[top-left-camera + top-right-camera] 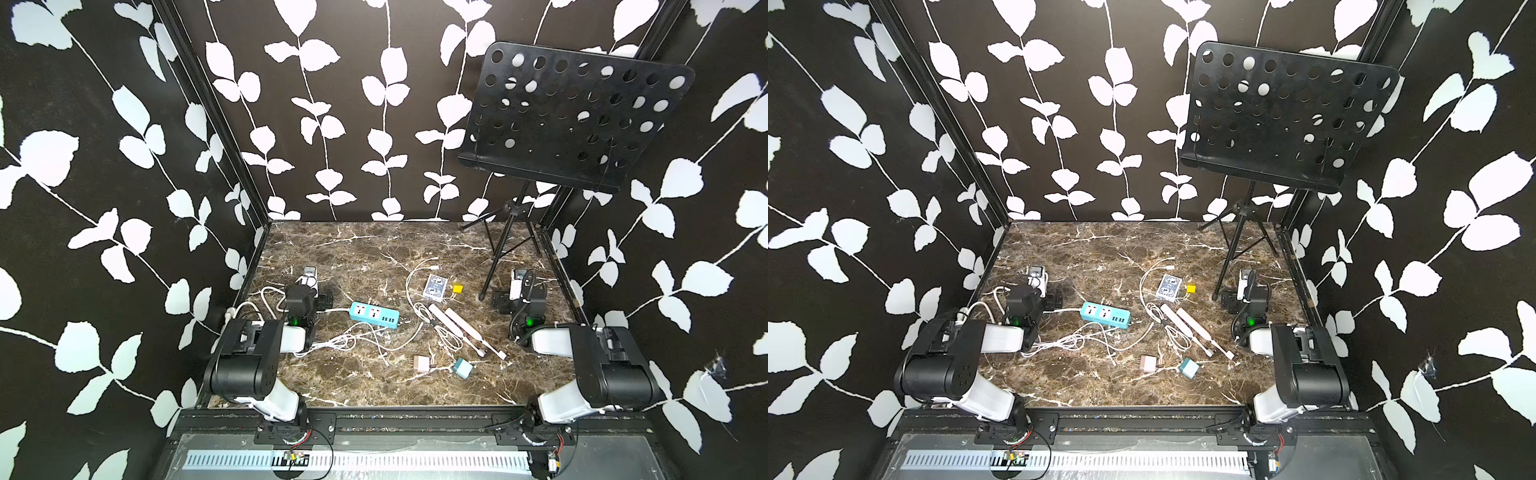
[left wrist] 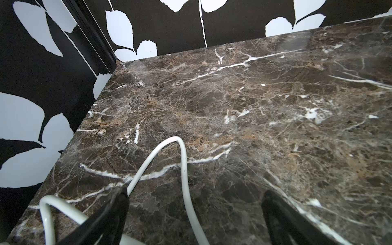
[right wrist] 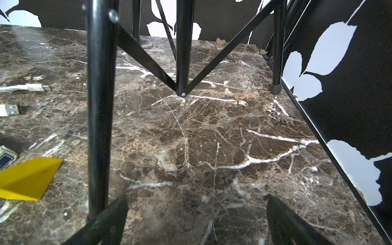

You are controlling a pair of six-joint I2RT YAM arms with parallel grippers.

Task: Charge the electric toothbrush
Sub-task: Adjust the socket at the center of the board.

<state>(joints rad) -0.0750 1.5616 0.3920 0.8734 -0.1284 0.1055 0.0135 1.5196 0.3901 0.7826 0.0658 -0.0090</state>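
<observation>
Both arms were folded at the table's (image 1: 374, 249) front corners, nothing held. L gripper (image 2: 195, 192) was spread wide nr the left edge, w/ a loop of white cord (image 2: 185, 161) lying on the marble btwn its jaws, not pinched. R gripper (image 3: 196, 198) was spread wide too, nr the right edge, one finger just beside a leg of the music stand (image 3: 99, 106).

The electric toothbrush (image 1: 476, 333) lay flat btwn table centre and right edge, nearer the front edge than the back, slanted, thin end toward the front. A 2nd, whiter brush (image 1: 457, 330) lay alongside; touching or just apart, couldn't tell. A bundled white cable (image 1: 426, 318) lay by their thick ends. The teal power strip (image 1: 374, 318) sat nr centre, apart from the brushes.

Judgement: brush prob. light, stiff, smooth plastic, round-bodied, so apt to roll or slip. Best hold looked like mid-handle, jaws square across the thick part. The thin neck and bristle end looked poor holds. Butt end should stay free for the plug. Port too small to see.
</observation>
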